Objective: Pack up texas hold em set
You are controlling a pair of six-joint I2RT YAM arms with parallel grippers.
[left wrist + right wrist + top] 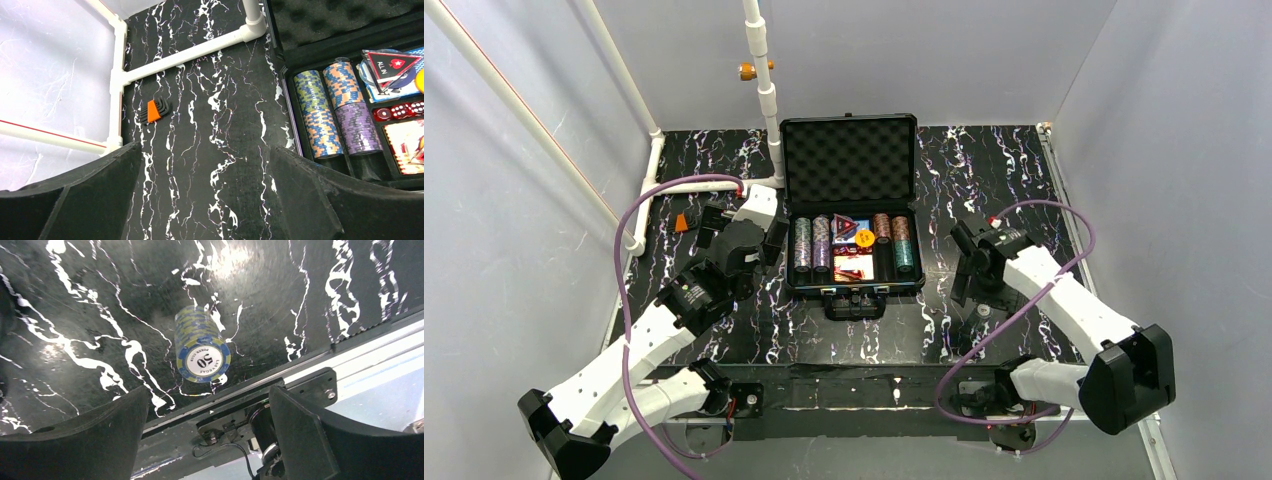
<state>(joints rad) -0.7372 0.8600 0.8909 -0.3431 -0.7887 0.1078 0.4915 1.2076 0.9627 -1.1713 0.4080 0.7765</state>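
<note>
Clearly the packing is only partly done. The black case (854, 291) is sitting open in the middle of the table (754, 330), its foam-lined lid (849, 160) standing upright at the back and its handle (855, 306) pointing toward the arms. Inside, the chip rows (325, 110) are lying in their slots at the left and right sides. The card decks (854, 266), the red dice (400, 111), an orange disc (864, 237) and the triangular "ALL IN" marker (392, 64) are filling the middle.

One piece is lying outside: a short blue-and-yellow chip stack (201, 347) marked 50, standing upright on the table to the right of the case, near the table's front edge. The right gripper (208, 390) is hovering just above it with its fingers spread wide and nothing between them. The left gripper (205, 150) is hanging over bare table just left of the case, likewise spread and empty. An orange-and-black key set (155, 111) is lying farther left by the white pipe frame (190, 55), apart from the set.

What is left, as I judge it, is lifting that loose stack, seating it in a slot on the right side, which seems to have room, then lowering the lid and closing the case.
</note>
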